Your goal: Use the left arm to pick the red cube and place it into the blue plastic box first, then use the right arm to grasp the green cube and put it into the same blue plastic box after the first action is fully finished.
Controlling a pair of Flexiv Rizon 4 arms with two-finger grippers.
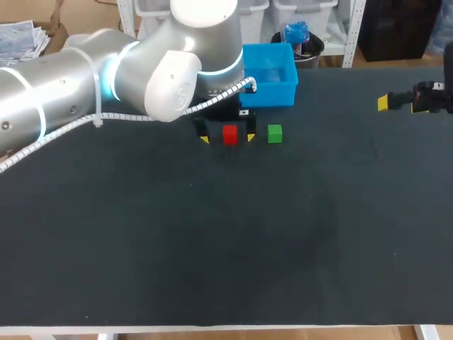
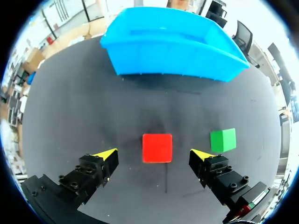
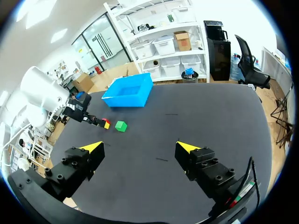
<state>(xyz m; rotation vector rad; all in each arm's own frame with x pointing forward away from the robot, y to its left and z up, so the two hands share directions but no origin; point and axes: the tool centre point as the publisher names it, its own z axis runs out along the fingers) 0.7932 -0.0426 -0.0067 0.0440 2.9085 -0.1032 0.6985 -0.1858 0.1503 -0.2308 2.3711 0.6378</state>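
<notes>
around red cube (image 2: 157,148), left tool (image 2: 155,153) — wide open

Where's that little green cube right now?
In the head view the green cube sits just right of the red cube, near the blue box.

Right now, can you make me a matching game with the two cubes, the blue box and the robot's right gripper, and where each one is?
Things:
1. red cube
2. green cube
3. blue plastic box
4. right gripper

Places:
a. open, far away from both cubes
b. between the open fingers of the left gripper, not touched
c. past both cubes, ahead of the left gripper
d. just outside the left gripper's fingers

Pairs: 1-b, 2-d, 3-c, 4-a
</notes>
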